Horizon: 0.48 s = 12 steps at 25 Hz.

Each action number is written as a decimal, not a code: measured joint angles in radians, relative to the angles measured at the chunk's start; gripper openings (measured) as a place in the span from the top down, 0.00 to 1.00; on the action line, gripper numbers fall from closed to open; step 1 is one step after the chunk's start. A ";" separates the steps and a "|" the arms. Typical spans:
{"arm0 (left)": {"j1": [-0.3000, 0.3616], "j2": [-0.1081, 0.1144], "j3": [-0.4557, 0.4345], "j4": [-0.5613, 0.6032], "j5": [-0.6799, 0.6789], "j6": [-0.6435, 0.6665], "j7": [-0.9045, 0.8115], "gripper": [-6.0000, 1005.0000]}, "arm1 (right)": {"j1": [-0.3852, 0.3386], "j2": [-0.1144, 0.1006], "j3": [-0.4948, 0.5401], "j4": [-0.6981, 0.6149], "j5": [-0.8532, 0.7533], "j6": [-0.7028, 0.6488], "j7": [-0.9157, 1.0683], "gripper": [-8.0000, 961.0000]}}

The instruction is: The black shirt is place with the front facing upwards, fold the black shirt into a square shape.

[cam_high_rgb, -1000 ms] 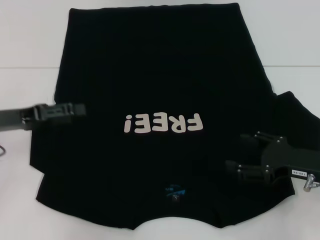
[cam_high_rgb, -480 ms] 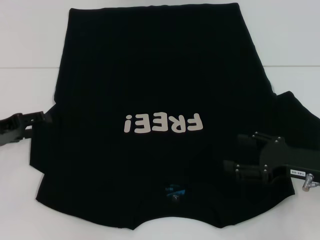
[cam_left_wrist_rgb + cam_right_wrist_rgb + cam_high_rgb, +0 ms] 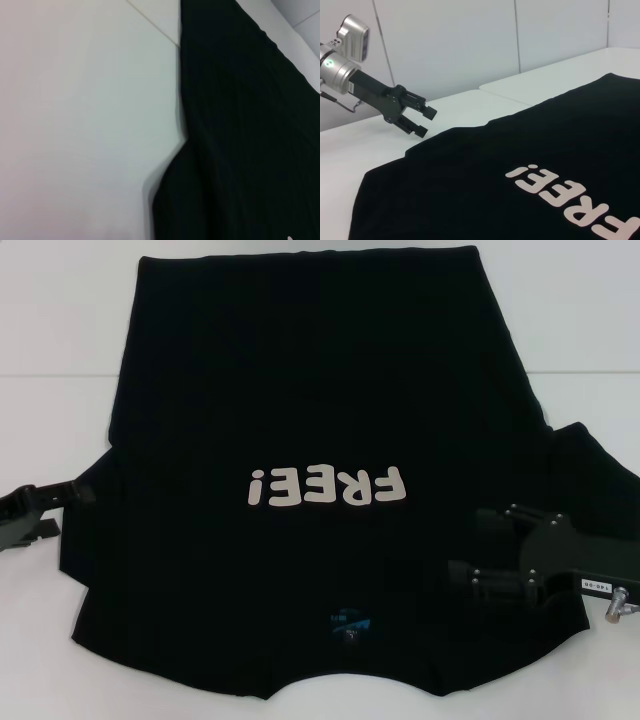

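- Lay flat on white bench [image 3: 60,320]: black shirt [image 3: 320,390], front up, cream "FREE!" lettering [image 3: 328,485] showing, blue neck label [image 3: 350,621] at near edge.
- Left sleeve already folded in over the body; right sleeve [image 3: 590,470] spread out on the far side of the right gripper.
- Hovered at the shirt's left edge, one fingertip over the cloth: left gripper [image 3: 55,508], fingers [image 3: 422,112] spread apart, holding nothing, tips pointed toward the cloth edge.
- Seen in right wrist view as well: left gripper [image 3: 420,121] not touching the fabric, close to the shirt's corner.
- Left wrist view: only shirt edge [image 3: 240,125] and bench [image 3: 85,110].
- Hung over the shirt near the right armpit area: right gripper [image 3: 485,555], fingers [image 3: 490,589] parted, gripping nothing; lettering and label lay off to the inner side of those fingers.
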 joint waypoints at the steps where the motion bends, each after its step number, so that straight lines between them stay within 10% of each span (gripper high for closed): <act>1: 0.001 0.000 0.001 0.000 0.000 0.002 0.000 0.13 | 0.000 0.000 0.000 0.000 0.000 0.000 0.000 0.05; 12: 0.006 -0.008 0.000 -0.002 0.027 -0.012 -0.001 0.13 | 0.000 0.000 0.000 0.000 0.000 -0.008 0.000 0.05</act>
